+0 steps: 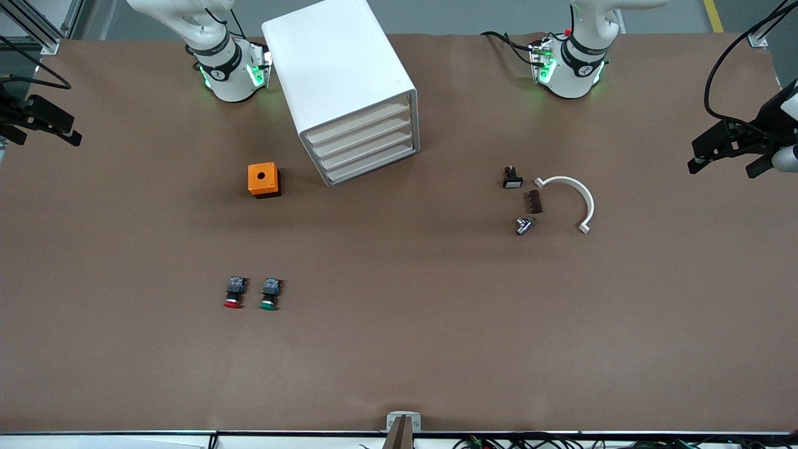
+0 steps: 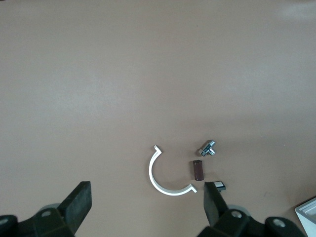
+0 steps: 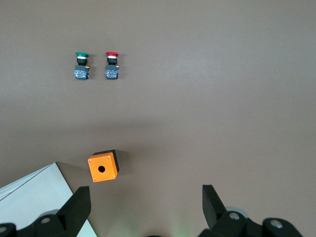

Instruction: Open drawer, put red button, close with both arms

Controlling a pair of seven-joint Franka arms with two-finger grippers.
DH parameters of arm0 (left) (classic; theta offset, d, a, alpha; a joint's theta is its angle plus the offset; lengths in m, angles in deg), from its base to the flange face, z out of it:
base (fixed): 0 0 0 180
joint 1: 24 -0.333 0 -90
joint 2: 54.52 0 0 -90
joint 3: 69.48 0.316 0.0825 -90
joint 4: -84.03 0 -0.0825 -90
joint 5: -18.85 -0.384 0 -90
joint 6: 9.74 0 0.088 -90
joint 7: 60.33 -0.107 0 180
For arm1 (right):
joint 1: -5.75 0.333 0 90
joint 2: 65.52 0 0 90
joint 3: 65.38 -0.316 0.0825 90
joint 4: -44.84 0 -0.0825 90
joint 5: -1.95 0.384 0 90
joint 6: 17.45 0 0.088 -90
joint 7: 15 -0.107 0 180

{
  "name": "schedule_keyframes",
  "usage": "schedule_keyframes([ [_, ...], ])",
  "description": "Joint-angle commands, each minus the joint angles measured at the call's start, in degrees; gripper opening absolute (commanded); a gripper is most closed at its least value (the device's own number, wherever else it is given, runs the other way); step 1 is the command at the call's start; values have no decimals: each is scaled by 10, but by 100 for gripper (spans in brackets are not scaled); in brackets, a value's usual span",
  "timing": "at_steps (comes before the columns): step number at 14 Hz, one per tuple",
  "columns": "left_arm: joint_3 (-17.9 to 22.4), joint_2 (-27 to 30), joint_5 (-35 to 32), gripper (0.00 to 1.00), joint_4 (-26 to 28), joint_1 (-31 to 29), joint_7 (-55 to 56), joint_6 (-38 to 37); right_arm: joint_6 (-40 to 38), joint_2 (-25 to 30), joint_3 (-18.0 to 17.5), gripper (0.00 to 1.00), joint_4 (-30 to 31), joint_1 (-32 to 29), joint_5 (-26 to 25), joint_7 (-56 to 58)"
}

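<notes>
The white cabinet (image 1: 349, 81) stands between the two arm bases, and its top drawer (image 1: 361, 125) is shut like the three below it. The red button (image 1: 232, 293) lies on the table beside the green one (image 1: 269, 294), nearer the front camera than the cabinet. It also shows in the right wrist view (image 3: 112, 65). My right gripper (image 1: 47, 134) hangs open and empty over the right arm's end of the table; its fingers are spread wide in the right wrist view (image 3: 145, 200). My left gripper (image 1: 723, 163) hangs open and empty over the left arm's end (image 2: 148, 197).
An orange box (image 1: 264, 179) with a hole sits beside the cabinet. Toward the left arm's end lie a white arc (image 1: 573, 190), a brown block (image 1: 534, 201), a metal fitting (image 1: 525, 225) and a small black switch (image 1: 512, 179).
</notes>
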Motion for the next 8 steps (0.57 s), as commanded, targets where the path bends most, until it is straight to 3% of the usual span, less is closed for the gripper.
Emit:
schedule_keyframes([
  [1, -7, -3, -12, 100, -8, -4, 1, -13, -4, 5, -2, 100, -1, -1, -8, 5],
  [6, -4, -21, -14, 100, -13, -6, 5, -17, 0, 2, 0, 100, -4, -4, -8, 3],
  [8, -4, -31, -13, 100, -12, -8, 2, -17, -6, -24, 1, 100, -26, -10, -8, 5],
])
